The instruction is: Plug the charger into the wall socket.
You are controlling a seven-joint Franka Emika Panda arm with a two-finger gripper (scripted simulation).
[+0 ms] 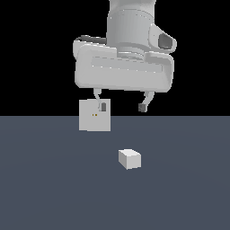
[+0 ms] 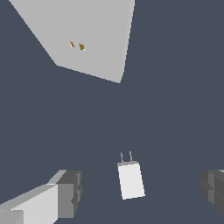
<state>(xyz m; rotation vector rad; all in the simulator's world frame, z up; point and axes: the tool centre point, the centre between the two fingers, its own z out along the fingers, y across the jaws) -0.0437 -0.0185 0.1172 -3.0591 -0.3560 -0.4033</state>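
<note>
On the dark grey floor point(image 1: 54, 188) the charger point(image 1: 129, 159) lies free, a small white block well below the gripper point(image 1: 122, 107) and nothing touching it. Wrist view shows the charger point(image 2: 131, 180) between the two finger pads point(image 2: 70, 193), nearer the pale finger than the dark one, with two thin prongs at one end aimed roughly toward the wall socket point(image 2: 85, 35). Jaws stand wide apart and hold nothing; the gap looks ample for the block. Wall socket point(image 1: 94, 115) stands upright on the floor, to the exterior view's left of the charger and further back, two small yellowish marks at its centre. Step in hand, as judged: descent to grasp. Notes for doing it well: shift sideways so the block sits midway between the pads before descending; the body sits slightly skewed to the finger line, so a small wrist turn should square the pads to its flat sides. Grip the body, keep clear of the prongs, and keep them free and pointing at the marks. Risk: an off-centre closing may push or twist the block and spoil prong alignment.
</note>
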